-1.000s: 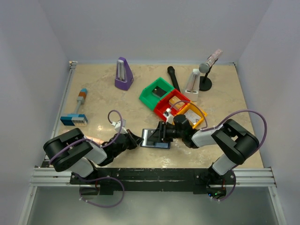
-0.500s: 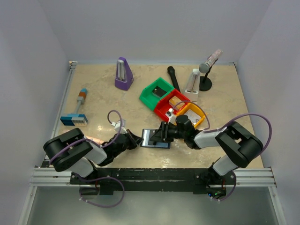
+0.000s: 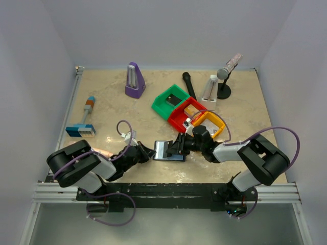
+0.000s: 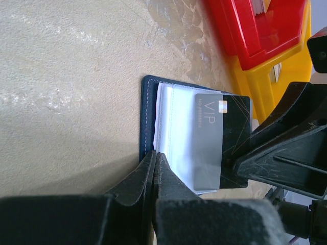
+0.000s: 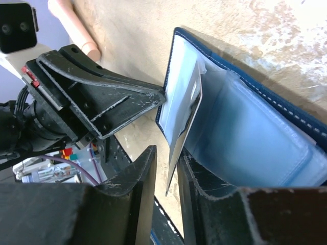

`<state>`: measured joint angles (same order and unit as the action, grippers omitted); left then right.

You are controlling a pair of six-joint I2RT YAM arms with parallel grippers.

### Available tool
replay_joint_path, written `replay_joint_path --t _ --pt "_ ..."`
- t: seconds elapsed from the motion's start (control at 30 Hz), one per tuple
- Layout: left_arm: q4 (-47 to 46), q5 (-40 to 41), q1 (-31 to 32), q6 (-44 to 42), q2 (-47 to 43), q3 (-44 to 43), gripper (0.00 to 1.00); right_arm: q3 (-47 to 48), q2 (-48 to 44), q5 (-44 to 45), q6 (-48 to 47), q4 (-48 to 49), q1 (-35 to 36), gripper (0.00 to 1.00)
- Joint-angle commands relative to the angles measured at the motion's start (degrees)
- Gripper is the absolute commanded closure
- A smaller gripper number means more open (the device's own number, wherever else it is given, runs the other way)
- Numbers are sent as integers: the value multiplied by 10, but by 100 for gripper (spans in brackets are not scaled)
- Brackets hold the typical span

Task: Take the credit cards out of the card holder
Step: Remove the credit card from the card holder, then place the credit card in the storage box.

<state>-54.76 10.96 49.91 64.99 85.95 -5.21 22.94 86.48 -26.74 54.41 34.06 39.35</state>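
The card holder (image 4: 147, 117) was found lying open on the surface (image 4: 66, 76), directly ahead of the left hand (image 4: 155, 155) and between the two hands. The left hand's fingers were pressed together, and their tips were set on the holder's near navy edge. As far as could be judged, that edge was merely pressed down rather than pinched. Compared with a second earlier, this hand and the holder had not been shifted.

The change was seen at the right hand (image 5: 166, 153). Its fingers had been drawn much closer together and were now placed on either side of a dark credit card (image 4: 214, 138). In the right wrist view the card's thin edge was seen standing in the narrow gap between them. One finger appeared to be touching it, while a sliver of light was left at the other, so it could not be told whether the card was already clamped. In the overhead view the right arm's elbow had been swung slightly outward, while the hand itself was kept at the holder.

The card was still laid over the pale inner panels, so nothing was judged to have been removed yet. A grasp was evidently being completed. Once the card was held, a straight pull away from the left hand would probably be needed, with the holder kept anchored. A red tray (image 4: 255, 35) and a yellow tray (image 4: 271, 76) were seen just beyond the right hand.
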Motion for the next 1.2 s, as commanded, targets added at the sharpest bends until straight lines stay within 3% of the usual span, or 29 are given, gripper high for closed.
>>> replay_joint_path --t 0.0,0.43,0.63,0.7,0.97,1.1,1.17 --pt "81 13 -2 -16 6 31 100 1 -13 19 -7 1 -2 75" --pt "78 15 -2 -16 7 32 100 3 -10 27 -11 -8 -2 86" --pt "78 19 -2 -17 6 33 100 -1 -18 38 -16 -19 -4 100" --pt "78 20 -2 -15 6 34 100 -1 -26 41 -19 -28 -5 100" --pt "70 23 -2 -12 3 41 100 -1 -104 58 -48 -137 -23 100" --pt "46 5 -2 -29 -10 42 100 26 -197 63 -90 -260 -23 100" --pt "47 -2 -2 -35 -32 40 88 53 -241 69 -124 -330 -22 100"
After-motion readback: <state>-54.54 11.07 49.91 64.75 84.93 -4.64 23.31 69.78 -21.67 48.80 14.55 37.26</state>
